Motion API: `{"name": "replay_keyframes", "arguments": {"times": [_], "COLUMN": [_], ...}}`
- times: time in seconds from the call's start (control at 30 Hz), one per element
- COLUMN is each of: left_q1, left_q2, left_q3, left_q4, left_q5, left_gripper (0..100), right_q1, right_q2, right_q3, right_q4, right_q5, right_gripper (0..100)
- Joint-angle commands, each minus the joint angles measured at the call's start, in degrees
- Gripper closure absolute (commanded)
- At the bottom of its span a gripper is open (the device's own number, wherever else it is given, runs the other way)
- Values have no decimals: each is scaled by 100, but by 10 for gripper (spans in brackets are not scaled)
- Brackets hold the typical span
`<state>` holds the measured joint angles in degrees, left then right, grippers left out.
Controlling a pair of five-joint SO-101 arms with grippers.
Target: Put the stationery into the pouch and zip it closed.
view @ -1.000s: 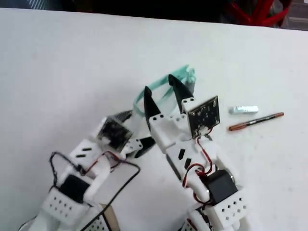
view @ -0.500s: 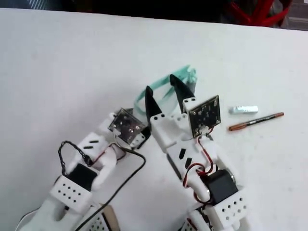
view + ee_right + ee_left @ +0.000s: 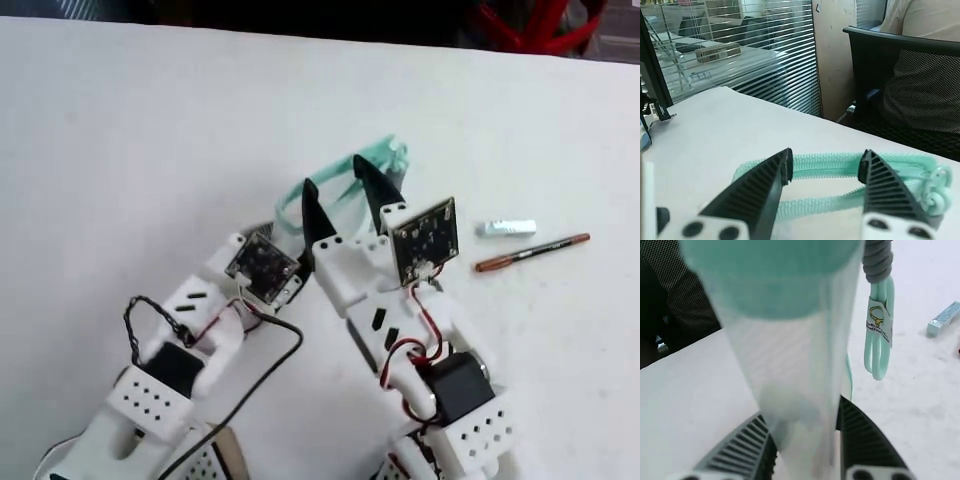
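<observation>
The pouch (image 3: 345,200), a see-through sleeve with a mint-green zip edge, lies near the middle of the white table (image 3: 150,130), and both arms meet at it. The left gripper (image 3: 802,435) is clamped on the pouch's near end: in the left wrist view the clear wall of the pouch runs straight down between its two ribbed fingers (image 3: 752,450), which press it from both sides. At the pouch's far end, a mint carry loop (image 3: 879,335) with a small tag on it hangs from the zip edge. The right gripper (image 3: 333,172) stands over the middle of the pouch with its black fingers spread wide and nothing between them. In the right wrist view the two green zip tapes (image 3: 825,165) lie apart from each other behind the spread fingertips, so the mouth is unzipped along that stretch. Whether anything lies inside the pouch cannot be told through its wall. The stationery is outside the pouch on the table, well apart from it and beyond its looped end: a small white block (image 3: 505,228) and, just beside that on the side facing the arms' bases, a brown pen (image 3: 530,252) lying at a slant. The block also shows past the loop in the left wrist view (image 3: 943,319).
</observation>
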<state>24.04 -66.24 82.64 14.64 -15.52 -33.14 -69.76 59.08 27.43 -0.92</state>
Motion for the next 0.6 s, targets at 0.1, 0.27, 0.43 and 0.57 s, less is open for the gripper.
{"name": "replay_keyframes", "arguments": {"times": [0.1,0.27,0.43,0.57], "left_q1": [22,4,13,-4], "left_q2": [13,13,13,13], "left_q3": [-62,-62,-53,-26], "left_q4": [-185,-185,-176,-176], "left_q5": [-35,-53,-62,-70], "left_gripper": [843,843,843,843], "right_q1": [664,1657,2167,2413], "right_q2": [-101,-778,-1165,-884], "right_q3": [-325,-897,-1196,-1187], "right_q4": [163,919,1323,1121], "right_q5": [9,-229,-686,-695], "right_gripper": [791,792,791,791]}}
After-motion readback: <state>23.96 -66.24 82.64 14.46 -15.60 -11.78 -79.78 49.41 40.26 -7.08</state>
